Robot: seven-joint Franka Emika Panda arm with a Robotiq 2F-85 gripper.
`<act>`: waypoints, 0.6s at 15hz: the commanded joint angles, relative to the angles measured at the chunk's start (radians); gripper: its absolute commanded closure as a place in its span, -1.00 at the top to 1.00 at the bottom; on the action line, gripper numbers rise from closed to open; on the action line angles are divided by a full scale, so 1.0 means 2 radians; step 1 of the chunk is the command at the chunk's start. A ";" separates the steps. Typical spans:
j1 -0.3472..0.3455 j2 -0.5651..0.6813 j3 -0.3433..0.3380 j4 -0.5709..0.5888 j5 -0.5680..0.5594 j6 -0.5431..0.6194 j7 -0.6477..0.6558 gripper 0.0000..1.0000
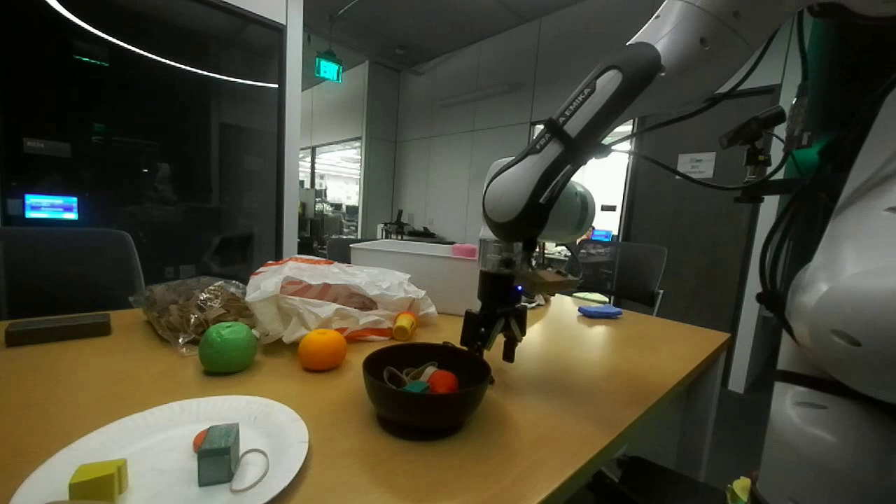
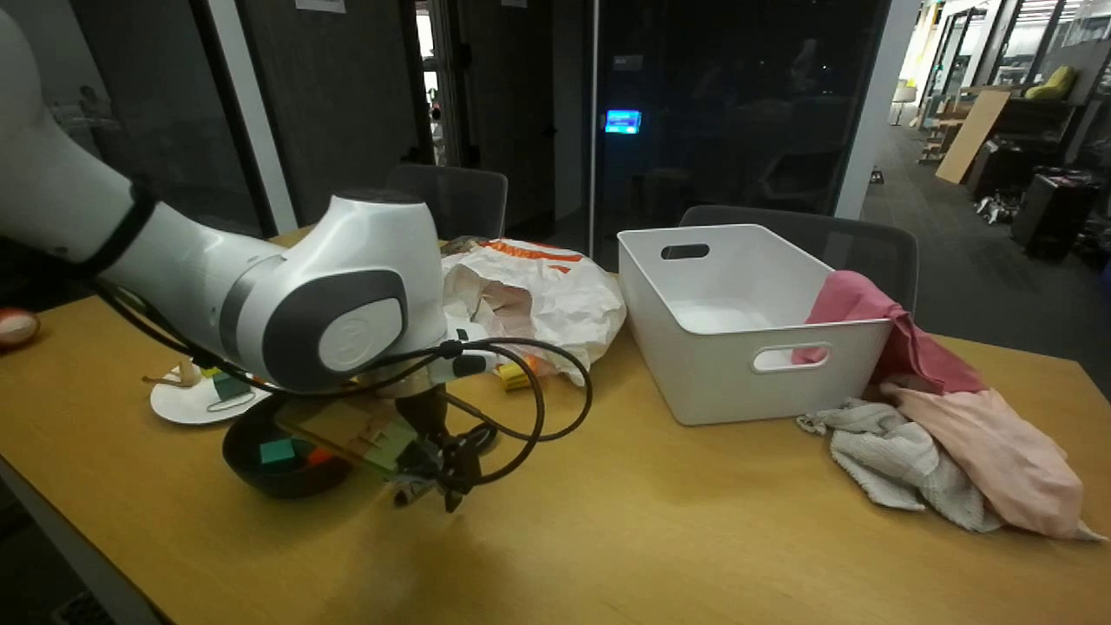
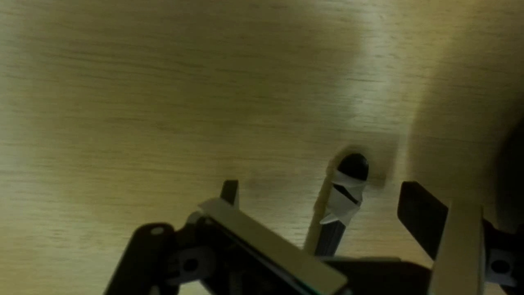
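Widely parted fingers [image 3: 423,217] perhaps straddle rod [image 3: 341,207].

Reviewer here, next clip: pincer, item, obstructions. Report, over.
Pincer open, nothing held. Taped black handle seen between its jaws in wrist view, ungripped. Dark bowl close beside, possible obstacle.

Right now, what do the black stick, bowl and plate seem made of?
Stick: smooth black, probably plastic; its whitish wrap creases like tape. Bowl: dark, smooth; perhaps plastic, no wood grain visible. Plate: matte white, likely paper, given its ridged rim.
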 commanded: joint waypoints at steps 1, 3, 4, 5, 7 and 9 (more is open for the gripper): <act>0.011 0.001 0.000 -0.015 0.024 0.043 -0.024 1.00; 0.014 0.003 -0.001 -0.020 0.024 0.064 -0.034 0.96; 0.015 0.004 -0.001 -0.022 0.024 0.074 -0.040 0.47; 0.015 0.005 -0.002 -0.023 0.023 0.083 -0.043 0.46; 0.016 0.007 -0.003 -0.026 0.022 0.098 -0.053 0.18; 0.015 0.008 -0.005 -0.027 0.022 0.105 -0.060 -0.13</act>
